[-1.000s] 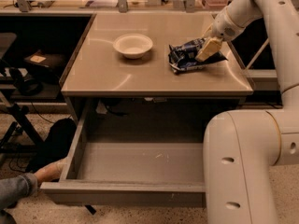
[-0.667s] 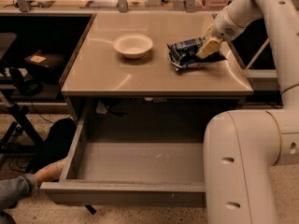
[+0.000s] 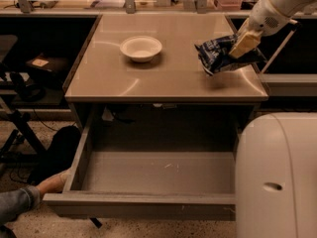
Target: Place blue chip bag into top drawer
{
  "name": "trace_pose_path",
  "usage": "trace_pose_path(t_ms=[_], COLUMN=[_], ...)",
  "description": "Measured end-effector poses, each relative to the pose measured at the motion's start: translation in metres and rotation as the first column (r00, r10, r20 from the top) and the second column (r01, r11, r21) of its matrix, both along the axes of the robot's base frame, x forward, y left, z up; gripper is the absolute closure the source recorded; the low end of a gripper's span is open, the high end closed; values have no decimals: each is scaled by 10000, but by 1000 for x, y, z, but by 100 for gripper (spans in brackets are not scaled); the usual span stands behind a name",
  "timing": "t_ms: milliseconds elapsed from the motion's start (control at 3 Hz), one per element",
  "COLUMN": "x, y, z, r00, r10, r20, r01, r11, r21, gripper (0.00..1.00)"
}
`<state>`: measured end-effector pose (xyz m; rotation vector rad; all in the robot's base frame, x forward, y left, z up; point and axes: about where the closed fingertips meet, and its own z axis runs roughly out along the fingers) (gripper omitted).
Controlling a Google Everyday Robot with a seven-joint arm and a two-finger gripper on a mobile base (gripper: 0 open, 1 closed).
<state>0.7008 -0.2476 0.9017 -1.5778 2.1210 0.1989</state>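
The blue chip bag (image 3: pixel 218 54) is a crumpled navy foil bag with white lettering, held a little above the right side of the table top (image 3: pixel 163 78). My gripper (image 3: pixel 242 46) is shut on the bag's right end, its tan fingers (image 3: pixel 243 42) pinching the foil. The arm reaches in from the upper right. The top drawer (image 3: pixel 148 177) is pulled out wide below the table, its grey floor bare, in front of and below the bag.
A white bowl (image 3: pixel 141 47) sits on the table left of the bag. A white segment of my arm fills the lower right beside the drawer. A person's hand and sleeve (image 3: pixel 29 195) are at the drawer's left corner. Dark shelves flank the table.
The gripper has lifted the chip bag off the table top; the bag now hangs above the surface and casts a shadow. Bowl and drawer have not moved.
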Motion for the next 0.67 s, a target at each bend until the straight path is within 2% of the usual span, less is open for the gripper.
trace_pose_path(t_ms=[333,667], x=[-45,-92], y=[-40,-75], z=[42,81], r00=[9953,9783], r10=[-941,-1588], r20=[240,1330], r01=[953,1670], r11=[9942,9845], r21=[-508,-531], gripper=[100,100])
